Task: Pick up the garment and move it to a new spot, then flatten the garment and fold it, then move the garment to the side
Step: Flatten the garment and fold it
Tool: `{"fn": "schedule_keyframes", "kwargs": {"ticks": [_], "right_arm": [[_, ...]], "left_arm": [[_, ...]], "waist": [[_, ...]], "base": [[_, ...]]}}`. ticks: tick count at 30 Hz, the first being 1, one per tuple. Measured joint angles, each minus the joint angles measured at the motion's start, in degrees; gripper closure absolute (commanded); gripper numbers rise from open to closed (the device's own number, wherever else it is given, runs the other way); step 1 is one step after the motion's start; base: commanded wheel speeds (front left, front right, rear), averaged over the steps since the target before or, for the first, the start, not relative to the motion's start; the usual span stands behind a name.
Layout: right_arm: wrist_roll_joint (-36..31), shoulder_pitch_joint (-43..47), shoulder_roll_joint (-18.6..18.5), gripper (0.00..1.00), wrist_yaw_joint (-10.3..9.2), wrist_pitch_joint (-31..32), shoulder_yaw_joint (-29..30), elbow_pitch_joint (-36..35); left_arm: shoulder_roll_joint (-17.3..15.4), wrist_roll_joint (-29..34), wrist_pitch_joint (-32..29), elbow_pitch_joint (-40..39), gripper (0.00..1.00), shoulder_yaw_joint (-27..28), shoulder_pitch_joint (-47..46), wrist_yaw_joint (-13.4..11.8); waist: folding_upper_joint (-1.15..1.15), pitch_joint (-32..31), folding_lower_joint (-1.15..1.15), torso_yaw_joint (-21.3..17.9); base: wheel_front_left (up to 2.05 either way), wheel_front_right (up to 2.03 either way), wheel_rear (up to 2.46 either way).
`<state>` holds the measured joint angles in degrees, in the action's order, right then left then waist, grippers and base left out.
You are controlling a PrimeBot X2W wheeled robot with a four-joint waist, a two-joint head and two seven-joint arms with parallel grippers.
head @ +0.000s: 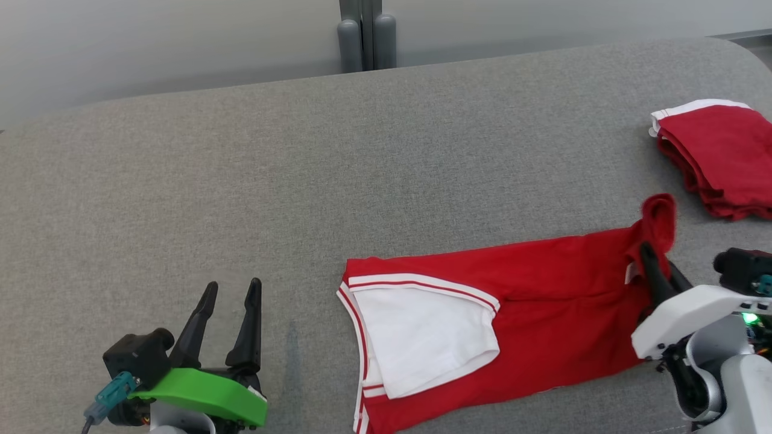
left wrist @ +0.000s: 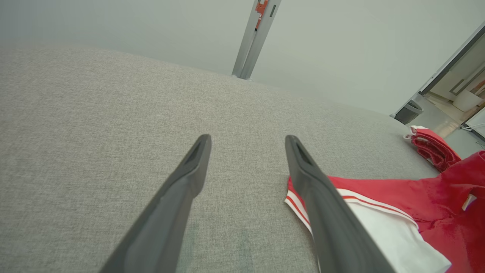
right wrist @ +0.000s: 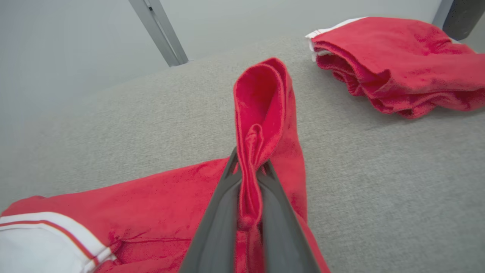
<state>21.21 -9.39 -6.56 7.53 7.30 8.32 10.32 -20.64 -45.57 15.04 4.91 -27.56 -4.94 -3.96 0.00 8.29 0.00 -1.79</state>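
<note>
I've got lots of bare counter (head: 301, 181) left & beyond the garment (head: 543, 289), which lies flat by the front edge, rt of centre. Right tool (right wrist: 250, 163) is pinching a raised red fold at its rt end, with a red pile (head: 718, 157) near, by the rt edge. Left tool (head: 232, 290) sits low at front-left, fingers spread, apart from the cloth.

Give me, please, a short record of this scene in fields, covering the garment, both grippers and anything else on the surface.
surface: grey fabric-covered table
garment: red with white trim, lying spread out lengthwise, already partly folded
right gripper: shut on the garment's right end, a loop of fabric standing up past the fingertips
left gripper: open, holding nothing, over bare surface to the left of the garment
other item: folded red pile at the far right, apart from the garment
</note>
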Motion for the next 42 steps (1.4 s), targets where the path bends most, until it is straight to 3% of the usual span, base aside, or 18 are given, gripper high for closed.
{"fn": "schedule_keyframes", "kwargs": {"ticks": [7,12,22,34,35,36,37,38,39,42], "right_arm": [[6.7,2.4,2.5,1.00,0.00,5.7,-9.7,-9.2],[9.1,2.7,3.5,1.00,-0.01,6.1,-17.7,-9.3],[15.3,-1.5,3.7,1.00,-0.03,-0.4,-33.7,0.1],[23.9,-8.8,3.7,1.00,-0.03,-6.8,-44.4,13.1],[24.4,-9.5,3.7,0.90,-0.03,-7.2,-45.2,14.2],[25.0,-10.1,3.7,0.62,-0.03,-7.5,-46.2,15.1],[25.6,-10.6,3.7,0.53,-0.03,-8.0,-46.9,15.7],[26.1,-11.2,3.7,0.09,-0.03,-8.4,-48.0,16.5],[26.5,-11.7,3.7,0.00,-0.03,-8.6,-48.7,17.0],[28.5,-13.1,3.7,0.00,-0.03,-9.9,-50.9,18.7]], "left_arm": [[-0.1,0.0,0.0,0.2,0.00,0.6,-0.4,0.1],[-0.3,0.0,0.0,0.3,0.00,0.7,-0.4,0.1],[-0.2,-0.1,0.0,0.4,0.00,1.2,-0.4,0.1],[0.4,-0.1,0.0,1.3,0.00,0.7,-0.4,0.9],[0.5,-0.1,0.0,1.4,0.00,0.6,-0.4,0.9],[0.5,-0.1,0.0,1.5,0.00,0.5,-0.4,0.9],[0.5,-0.1,0.0,1.6,0.00,0.4,-0.4,0.9],[0.6,-0.1,0.0,1.7,0.00,0.2,-0.4,0.9],[0.6,-0.1,0.0,1.8,0.00,0.2,-0.4,1.0],[0.7,-0.1,-0.1,2.1,0.00,-0.3,-0.4,1.0]], "waist": [[0.00,-0.8,0.00,0.9],[0.00,-1.3,0.00,2.0],[0.00,-1.3,0.00,4.1],[0.00,-1.9,0.00,6.0],[0.00,-2.0,0.00,6.2],[0.00,-2.1,0.00,6.3],[0.00,-2.2,0.00,6.4],[0.00,-2.3,0.00,6.5],[0.00,-2.4,0.00,6.6],[0.00,-2.9,0.00,6.7]], "base": [[0.00,0.00,0.00],[0.00,0.00,0.00],[0.00,0.00,0.00],[0.00,0.00,0.00],[0.00,0.00,0.00],[0.00,0.00,0.00],[0.00,0.00,0.00],[0.00,0.00,0.00],[0.00,0.00,0.00],[0.00,0.00,0.00]]}}
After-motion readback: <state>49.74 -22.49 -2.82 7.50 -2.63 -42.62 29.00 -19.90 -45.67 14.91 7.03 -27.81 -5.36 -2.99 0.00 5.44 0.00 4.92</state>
